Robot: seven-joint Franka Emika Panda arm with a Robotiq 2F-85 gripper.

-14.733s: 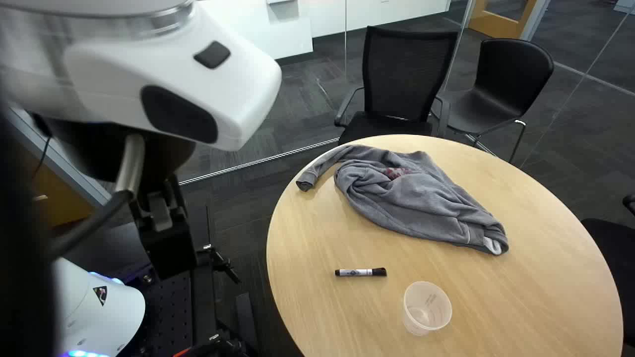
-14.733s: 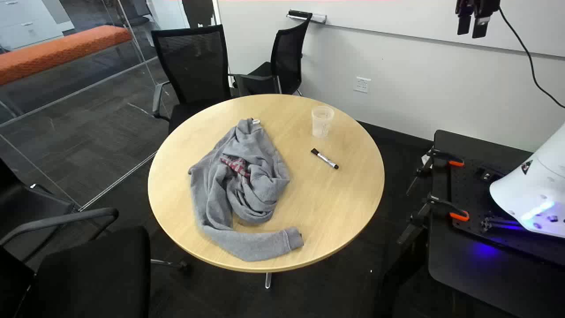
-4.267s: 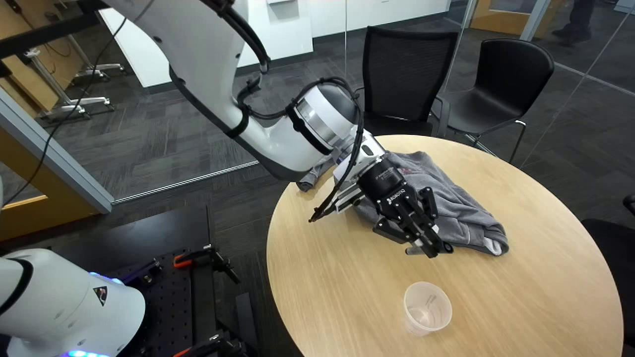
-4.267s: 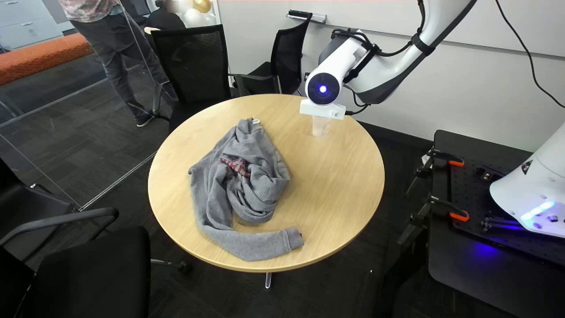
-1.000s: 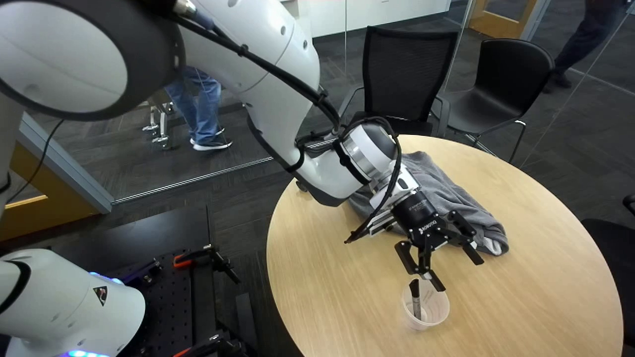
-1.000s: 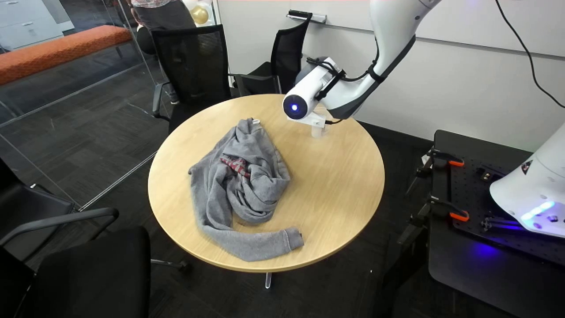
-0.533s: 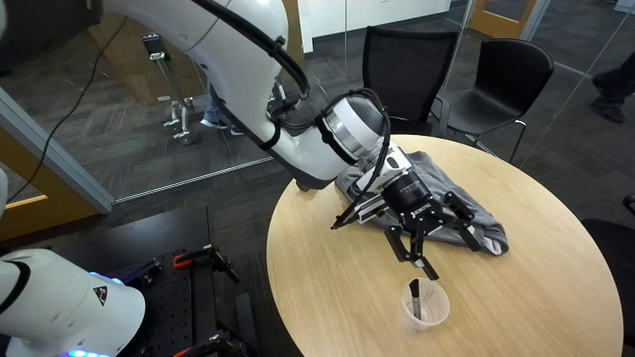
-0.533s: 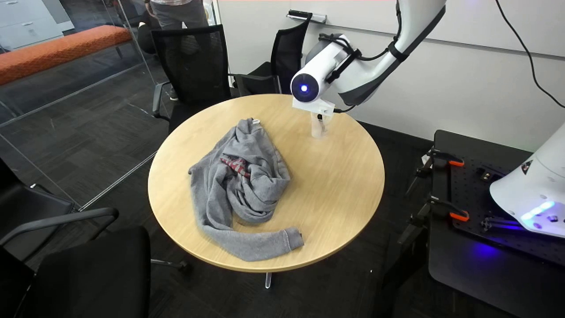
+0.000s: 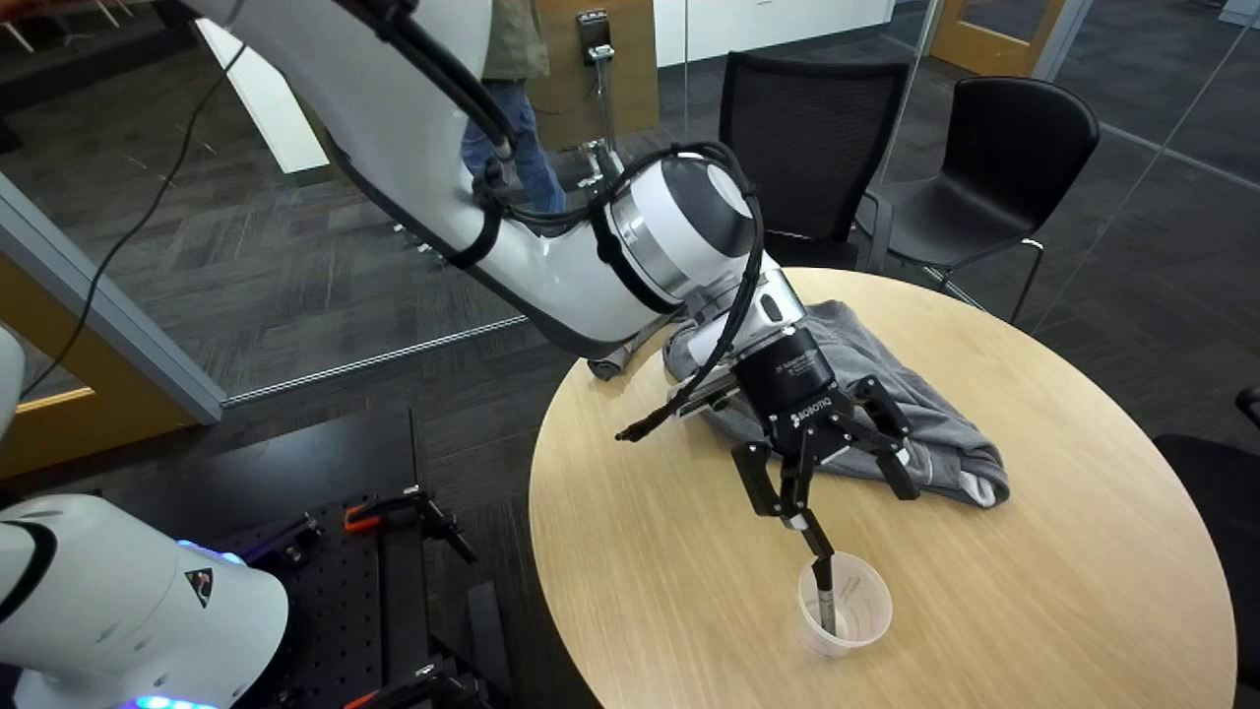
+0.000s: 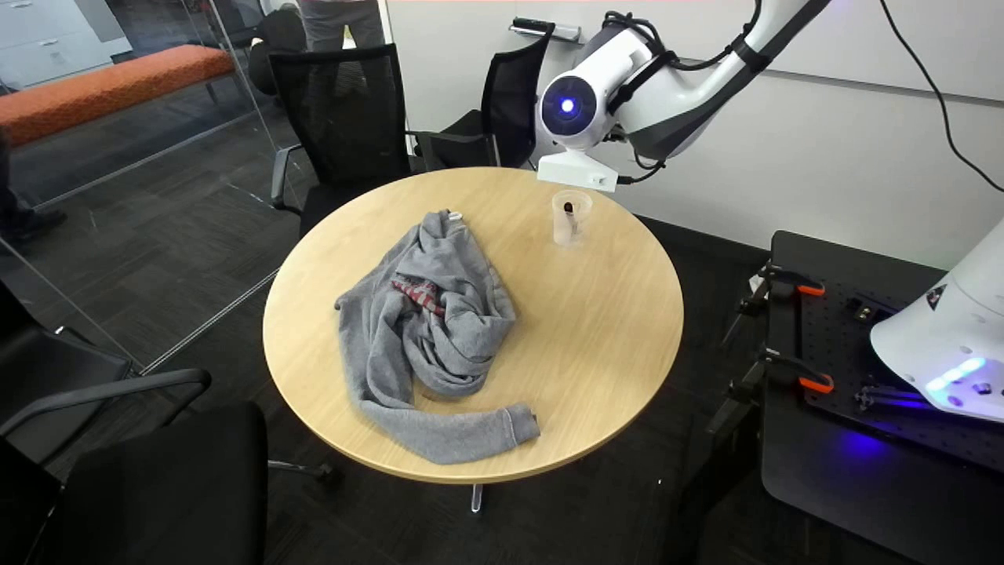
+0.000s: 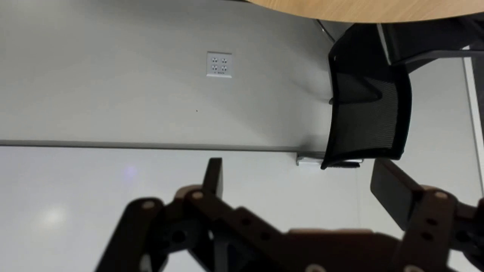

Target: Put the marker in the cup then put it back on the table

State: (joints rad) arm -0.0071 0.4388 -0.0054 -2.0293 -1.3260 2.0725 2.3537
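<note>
In an exterior view I look down from close by the arm (image 9: 581, 286), across the table (image 9: 1034, 561) toward chairs (image 9: 812, 148). In an exterior view I look down from farther off over the whole table, a wall (image 10: 823, 173) behind. Both exterior views share cup (image 9: 868, 601), sweater (image 10: 451, 337) and arm. From the wrist, upside down, I look past the gripper (image 11: 297, 179) at that wall and its socket (image 11: 219, 64), table edge on top.

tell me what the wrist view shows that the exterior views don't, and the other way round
Only the wrist view: the wall outlet. Only the exterior views: the cup with the marker in it, and the grey sweater. Shared: the table, just an edge in the wrist view; a black chair; and the open end effector, seen in the wrist view and in an exterior view.
</note>
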